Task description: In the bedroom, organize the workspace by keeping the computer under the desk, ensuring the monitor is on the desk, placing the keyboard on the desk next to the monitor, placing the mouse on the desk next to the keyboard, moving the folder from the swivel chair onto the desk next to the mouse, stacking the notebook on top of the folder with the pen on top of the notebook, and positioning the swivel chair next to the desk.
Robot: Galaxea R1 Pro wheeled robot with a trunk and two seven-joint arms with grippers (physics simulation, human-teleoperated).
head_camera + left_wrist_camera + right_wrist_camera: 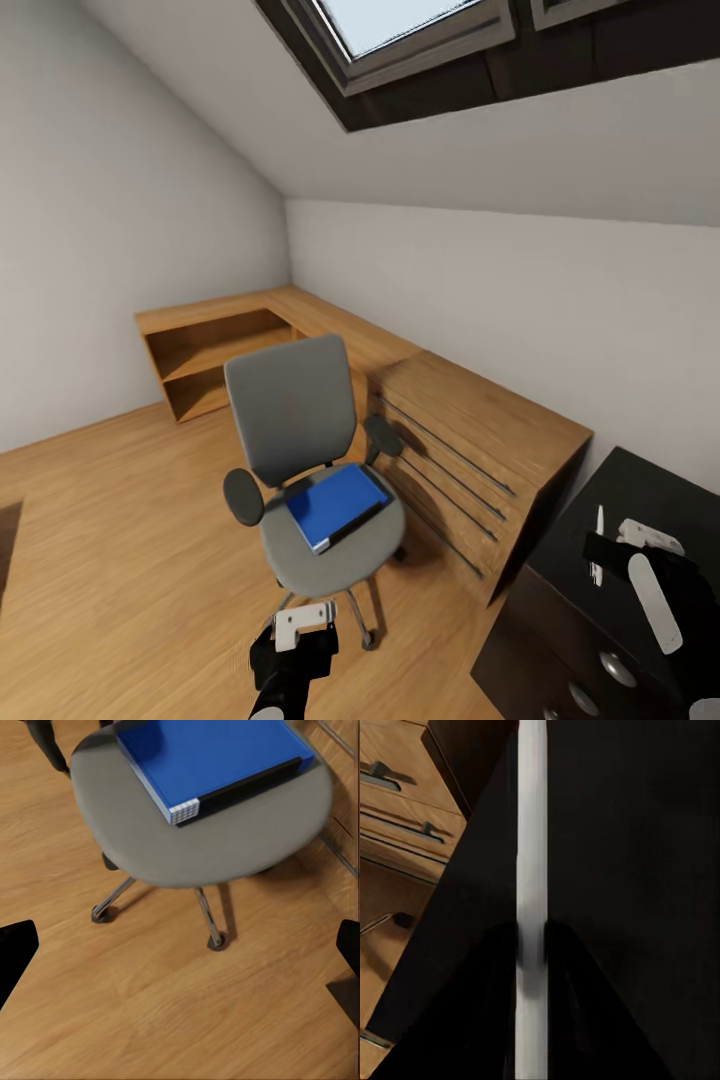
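Left wrist view has us looking down past the left gripper [180,960], whose two dark fingertips [16,949] sit at opposite edges of the frame, spread wide with nothing between them but bare floor [150,1020]. It hangs above the floor, just short of the chair [195,832], and touches nothing. The folder [214,761] we are after lies flat on the seat, its blue cover up and one corner near the seat's front edge. To do this step well, we judge we should carry the open gripper forward and over that near corner, come in low along the cover so one finger slides under its edge, and close only once the folder is well between the fingers; a swivel chair may roll or turn if we push it, so a light approach matters. In the head view the right gripper [608,548] hovers over the dark cabinet [560,610], clamped on a slim white pen [599,525]; the right wrist view shows that white shaft pinched between the two fingers. Beyond the chair stands the wooden desk [500,420], its top bare where we can see it.
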